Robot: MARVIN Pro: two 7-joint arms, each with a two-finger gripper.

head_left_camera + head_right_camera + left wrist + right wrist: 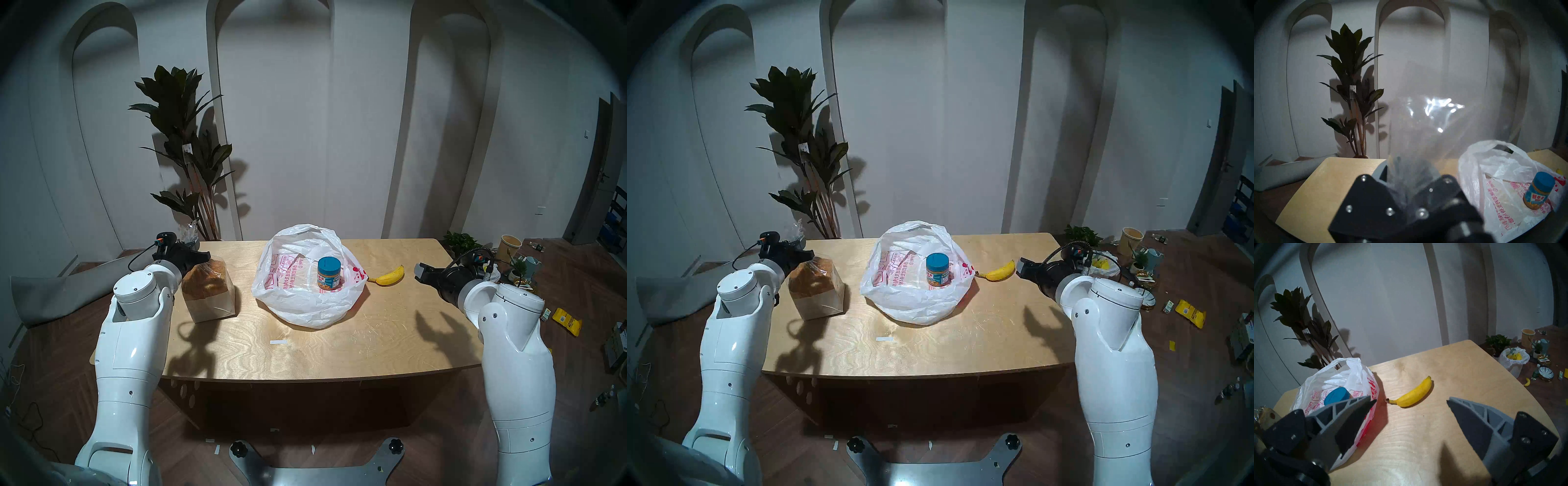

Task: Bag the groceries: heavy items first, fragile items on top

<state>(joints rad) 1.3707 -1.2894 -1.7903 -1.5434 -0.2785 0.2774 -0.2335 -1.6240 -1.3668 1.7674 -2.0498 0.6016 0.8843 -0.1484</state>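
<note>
With the peanut butter jar (pixel 328 277) already standing in the white bag (pixel 298 305), the left gripper (pixel 1407 193) is clenched on the clear wrap of the loaf (pixel 207 288) at the table's left, so the next move, I think, is a gentle lift into the bag, while the right gripper (pixel 1411 402) waits released near the banana (pixel 1414 393).

A pale wall (pixel 305 118) bore tall arched panels. A dark-leaved potted plant (pixel 185 142) stood behind a light plywood table (pixel 305 339). The wooden floor (pixel 576 271) at right held scattered clutter, including a paper cup (pixel 510 247).
</note>
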